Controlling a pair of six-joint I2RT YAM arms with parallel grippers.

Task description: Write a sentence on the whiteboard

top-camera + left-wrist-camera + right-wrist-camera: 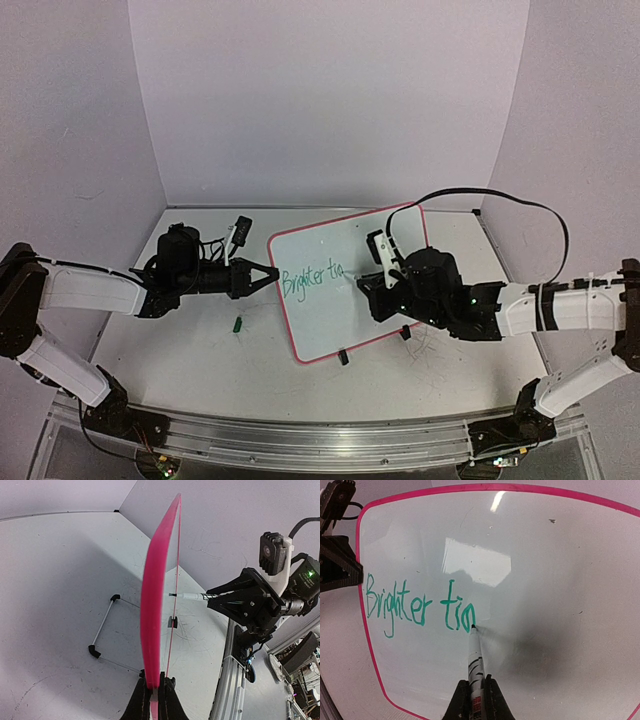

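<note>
The sentence is unfinished: green cursive reads "Brighter", then "ti" and part of a further letter, slanting across the whiteboard. Only the right wrist view shows the letters this clearly, along with the marker gripped between the closed right fingers, its tip touching the board at the last stroke.

The left wrist view shows none of the writing. It sees the whiteboard edge-on as a pink rim standing upright, clamped between the closed left fingers at 6 o'clock, with a wire stand behind it.

The top view alone shows the layout. The whiteboard stands just right of centre, with the left fingers on its 9 o'clock edge and the right fingers at its face from 3 o'clock. Two black feet sit along its 6 o'clock edge, and a small green piece lies at 8 o'clock, apart from it.

The surface is white and scuffed, with a metal rail at its near edge. Pale lilac walls enclose it.
</note>
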